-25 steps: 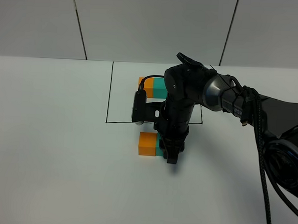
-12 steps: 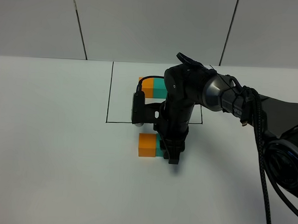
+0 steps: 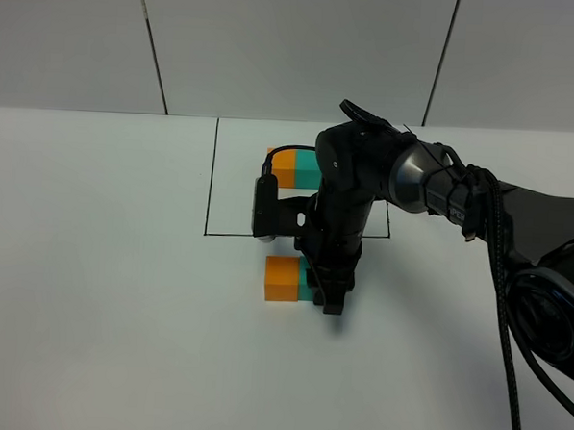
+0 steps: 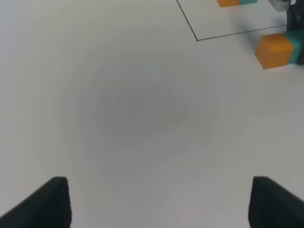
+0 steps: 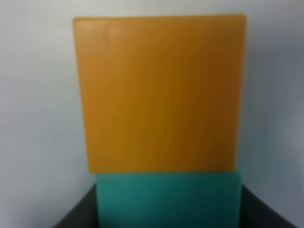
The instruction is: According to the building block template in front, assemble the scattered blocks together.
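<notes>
Shifted slightly: right fingers (image 3: 326,292) pinching teal cube (image 5: 168,198) | touching orange cube (image 3: 282,277) | left fingers (image 4: 156,202) spread

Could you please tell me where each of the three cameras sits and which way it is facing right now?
Exterior high: mounted high off the arms, looking down on the white table; shows the right arm over the teal cube.
Left wrist: on the left arm, looking across bare table; left end effector fingertips show, spread apart.
Right wrist: on the right arm, close above the orange cube; dark finger edges flank the teal cube.
All three share the orange and teal cubes.
</notes>
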Motion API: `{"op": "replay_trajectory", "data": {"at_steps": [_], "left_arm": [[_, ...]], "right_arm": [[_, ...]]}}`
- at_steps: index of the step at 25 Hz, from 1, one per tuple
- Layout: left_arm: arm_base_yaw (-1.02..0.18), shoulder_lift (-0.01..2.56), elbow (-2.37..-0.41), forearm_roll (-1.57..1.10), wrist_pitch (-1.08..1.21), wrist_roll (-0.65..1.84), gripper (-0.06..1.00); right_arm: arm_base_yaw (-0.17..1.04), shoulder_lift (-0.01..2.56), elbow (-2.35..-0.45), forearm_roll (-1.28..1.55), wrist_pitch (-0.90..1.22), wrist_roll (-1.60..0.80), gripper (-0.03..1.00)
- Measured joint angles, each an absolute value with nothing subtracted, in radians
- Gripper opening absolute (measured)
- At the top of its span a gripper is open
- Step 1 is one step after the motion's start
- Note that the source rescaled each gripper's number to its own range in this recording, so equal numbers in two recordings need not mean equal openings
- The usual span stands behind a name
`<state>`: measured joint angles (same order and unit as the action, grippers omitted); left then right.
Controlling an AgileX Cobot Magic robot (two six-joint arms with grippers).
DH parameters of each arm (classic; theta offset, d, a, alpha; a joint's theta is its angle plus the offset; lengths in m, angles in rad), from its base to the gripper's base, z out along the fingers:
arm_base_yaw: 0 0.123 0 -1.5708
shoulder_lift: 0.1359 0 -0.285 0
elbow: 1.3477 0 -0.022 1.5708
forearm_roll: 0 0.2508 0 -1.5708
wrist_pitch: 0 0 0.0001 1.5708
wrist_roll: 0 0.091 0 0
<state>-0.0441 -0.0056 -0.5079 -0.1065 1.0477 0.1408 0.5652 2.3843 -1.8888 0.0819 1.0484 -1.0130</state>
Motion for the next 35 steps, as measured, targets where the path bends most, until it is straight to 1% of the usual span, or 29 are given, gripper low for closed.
{"op": "replay_trajectory", "data": {"at_steps": [5, 6, 7, 9, 11, 14, 15, 17, 21, 24, 27, 31, 35], "left_arm": [[-0.044, -0.006, -0.508, -0.107, 1.048, 0.141, 0.74], [-0.044, -0.006, -0.508, -0.107, 1.048, 0.141, 0.74], [-0.044, -0.006, -0.508, -0.107, 1.048, 0.141, 0.74], [-0.044, -0.006, -0.508, -0.107, 1.048, 0.141, 0.74], [-0.044, -0.006, -0.508, -0.107, 1.048, 0.141, 0.74], [-0.044, -0.006, -0.508, -0.107, 1.048, 0.141, 0.74], [-0.044, -0.006, -0.508, -0.107, 1.048, 0.141, 0.74], [-0.044, -0.006, -0.508, -0.107, 1.048, 0.141, 0.74], [-0.044, -0.006, -0.508, -0.107, 1.048, 0.141, 0.74], [-0.044, -0.006, -0.508, -0.107, 1.048, 0.141, 0.74], [-0.044, -0.006, -0.508, -0.107, 1.048, 0.141, 0.74], [-0.044, -0.006, -0.508, -0.107, 1.048, 0.141, 0.74], [-0.044, -0.006, -0.508, -0.107, 1.048, 0.141, 0.74]], "right_arm": [[0.566, 2.384, -1.895, 0.111, 1.062, -1.015, 0.00], [0.565, 2.381, -1.895, 0.111, 1.063, -1.015, 0.03], [0.564, 2.377, -1.895, 0.112, 1.065, -1.015, 0.09], [0.563, 2.363, -1.895, 0.112, 1.066, -1.011, 0.27], [0.563, 2.342, -1.895, 0.108, 1.067, -0.994, 0.51], [0.555, 2.302, -1.895, 0.102, 1.071, -0.942, 0.81], [0.550, 2.286, -1.895, 0.102, 1.072, -0.909, 0.89], [0.523, 2.254, -1.895, 0.101, 1.082, -0.818, 0.96], [0.429, 2.175, -1.895, 0.100, 1.140, -0.622, 1.00], [0.341, 2.119, -1.890, 0.106, 1.169, -0.536, 1.00], [0.242, 2.060, -1.845, 0.135, 1.150, -0.461, 1.00], [0.111, 1.972, -1.721, 0.143, 1.053, -0.361, 1.00], [0.002, 1.838, -1.550, 0.143, 0.932, -0.289, 1.00]]}}
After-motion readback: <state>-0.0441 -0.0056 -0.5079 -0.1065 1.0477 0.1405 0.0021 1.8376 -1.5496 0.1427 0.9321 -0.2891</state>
